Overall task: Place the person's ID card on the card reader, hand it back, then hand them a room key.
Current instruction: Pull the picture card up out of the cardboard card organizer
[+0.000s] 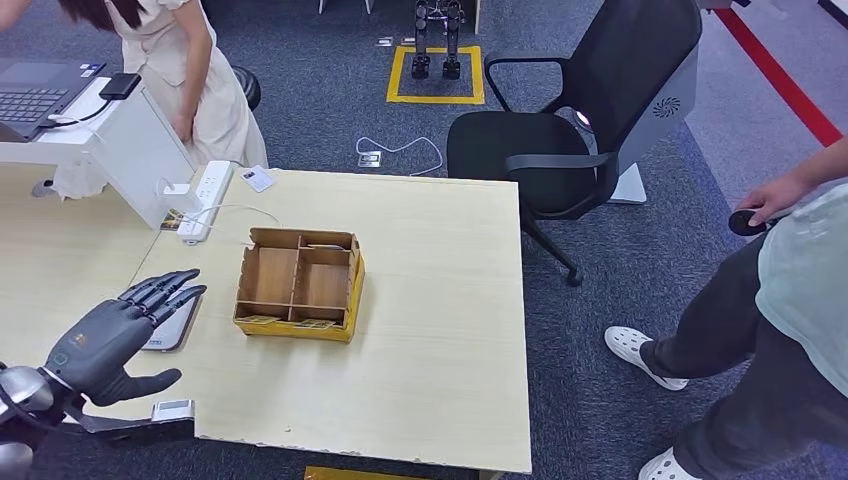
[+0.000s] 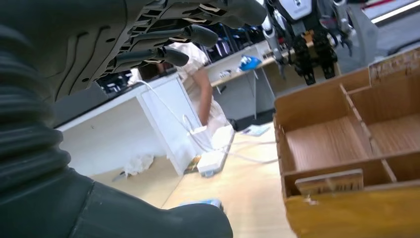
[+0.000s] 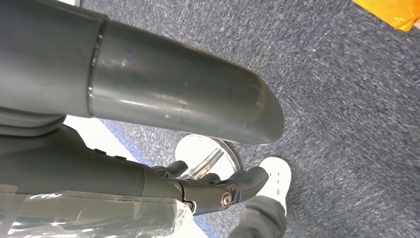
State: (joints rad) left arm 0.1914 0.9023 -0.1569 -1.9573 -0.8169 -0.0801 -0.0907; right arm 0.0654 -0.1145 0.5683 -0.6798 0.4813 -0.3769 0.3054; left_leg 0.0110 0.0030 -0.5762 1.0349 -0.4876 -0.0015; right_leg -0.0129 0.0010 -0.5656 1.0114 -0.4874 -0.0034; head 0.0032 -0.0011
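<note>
My left hand (image 1: 115,335) hovers low over the table's near left part with its fingers stretched out and apart, holding nothing. Its fingertips (image 1: 185,285) reach over a white flat device (image 1: 172,328) lying on the table. In the left wrist view the fingers (image 2: 168,37) and thumb (image 2: 163,218) stand wide apart with nothing between them. A wooden compartment box (image 1: 300,285) stands just right of the hand, with a card (image 2: 329,182) upright in its front slot. A small white card (image 1: 257,178) lies at the table's far edge. My right hand (image 3: 218,191) hangs beside my body over the carpet, holding nothing.
A small white device (image 1: 172,408) sits by my left thumb on my wrist's bracket. A white power strip (image 1: 205,200) and cable lie at the back left. A person in dark trousers (image 1: 760,340) stands right of the table. Another person (image 1: 190,70) stands behind it. A black office chair (image 1: 580,120) is at the far right.
</note>
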